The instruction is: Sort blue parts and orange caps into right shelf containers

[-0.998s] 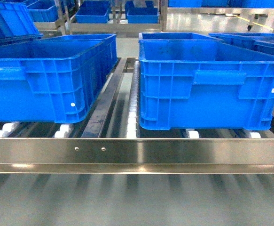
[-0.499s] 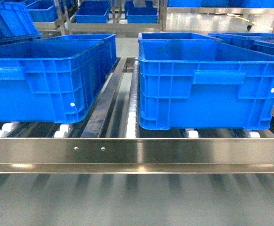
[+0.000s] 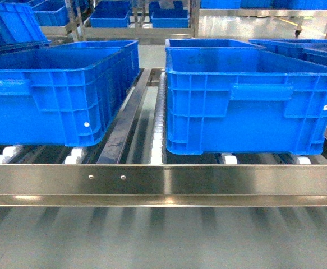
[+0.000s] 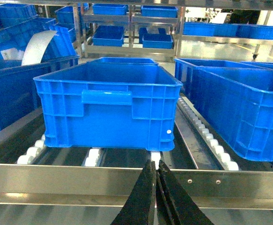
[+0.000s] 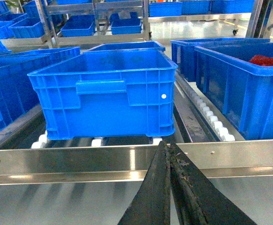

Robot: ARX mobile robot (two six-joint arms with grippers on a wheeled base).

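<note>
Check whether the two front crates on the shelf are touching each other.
Apart. The head view shows the left crate and right crate separated by an open strip of shelf, with a steel rail and white roller track visible between them.

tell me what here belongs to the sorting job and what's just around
Job: two front crates on the shelf; left gripper and right gripper, both shut, empty. No parts or caps in view.

Around: background crates; red items in a neighbouring crate.

No text, label or number is legible on anything here.
</note>
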